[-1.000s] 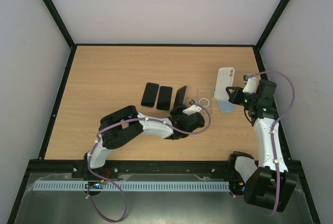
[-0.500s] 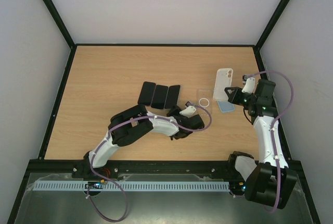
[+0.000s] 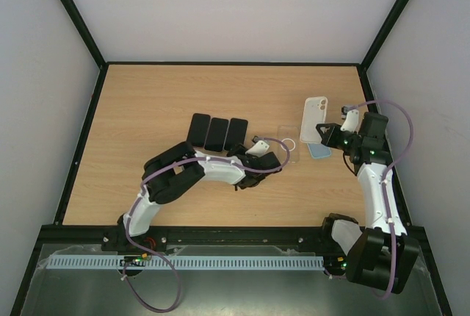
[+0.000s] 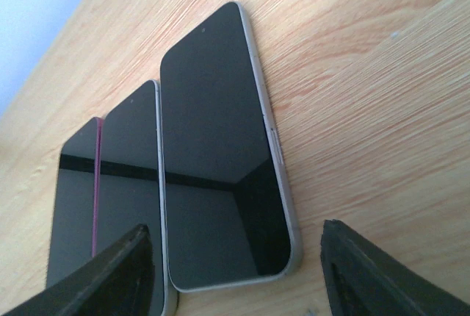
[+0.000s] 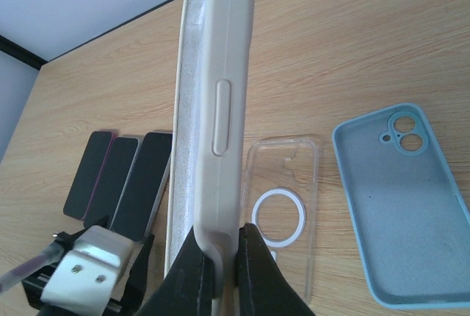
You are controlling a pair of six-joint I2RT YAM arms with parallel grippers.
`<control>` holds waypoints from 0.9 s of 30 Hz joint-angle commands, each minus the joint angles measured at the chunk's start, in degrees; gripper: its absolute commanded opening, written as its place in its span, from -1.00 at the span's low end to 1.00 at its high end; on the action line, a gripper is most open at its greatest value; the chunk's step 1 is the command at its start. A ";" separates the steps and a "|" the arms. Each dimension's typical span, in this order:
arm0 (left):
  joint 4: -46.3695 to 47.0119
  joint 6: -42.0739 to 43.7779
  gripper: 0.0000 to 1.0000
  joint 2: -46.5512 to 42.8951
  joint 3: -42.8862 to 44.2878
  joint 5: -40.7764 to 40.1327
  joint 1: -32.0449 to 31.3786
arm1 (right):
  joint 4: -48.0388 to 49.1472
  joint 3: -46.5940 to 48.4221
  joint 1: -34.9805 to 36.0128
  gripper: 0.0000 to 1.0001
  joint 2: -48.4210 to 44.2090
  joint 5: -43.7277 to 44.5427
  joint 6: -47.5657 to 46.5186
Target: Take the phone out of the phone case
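My left gripper (image 4: 235, 261) stands partly open. Its two dark fingers (image 4: 110, 275) sit either side of the near end of a black glass-fronted phone with a pale metal edge (image 4: 220, 147), and neither one touches it, so I hold nothing on this side. The phone lies flat and screen up on the pale wooden table (image 4: 382, 110). It forms the right-hand end of a row with two other black phones (image 4: 128, 191), packed edge to edge. I judge that row to be where the bare handsets belong.

My right gripper (image 5: 218, 253) is pinched tight on the rim of a cream silicone phone case (image 5: 217, 103). I hold it tilted, its open face up, clear of the table, with the side button facing my camera and the grey lining seen at the left. It looks empty to me. I judge that gripping the rim steadies the shell and leaves its open face free for my other arm.

Below it, a clear plastic case with a white ring (image 5: 283, 198) and a light blue silicone case (image 5: 400, 206) lie flat, hollow side up. I take that side to be for shells.

As things lie, the phone is out. What seems left is to lay the cream case down with the others.
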 commanded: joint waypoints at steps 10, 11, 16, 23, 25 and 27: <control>-0.78 -6.33 0.40 -25.39 -11.87 16.47 -0.68 | -12.31 9.40 7.17 -0.96 13.45 -2.81 1.05; -0.32 -7.10 0.40 -27.54 -13.55 17.10 -0.71 | -12.58 9.51 8.35 -0.96 14.28 -3.15 1.64; 1.00 -10.26 0.38 -36.43 -19.46 18.19 -0.68 | -6.41 5.01 11.17 -0.96 21.21 -10.38 11.31; 2.73 -11.56 0.36 -44.48 -24.84 16.80 -0.68 | -7.93 6.84 19.53 -0.96 29.99 -8.69 7.74; 3.12 -11.94 0.37 -45.79 -26.03 16.38 -0.69 | -6.58 7.12 21.29 -0.96 31.75 -7.78 7.71; 3.33 -12.41 0.36 -46.73 -26.98 16.18 -0.65 | -4.23 6.99 22.80 -0.96 33.45 -6.79 9.27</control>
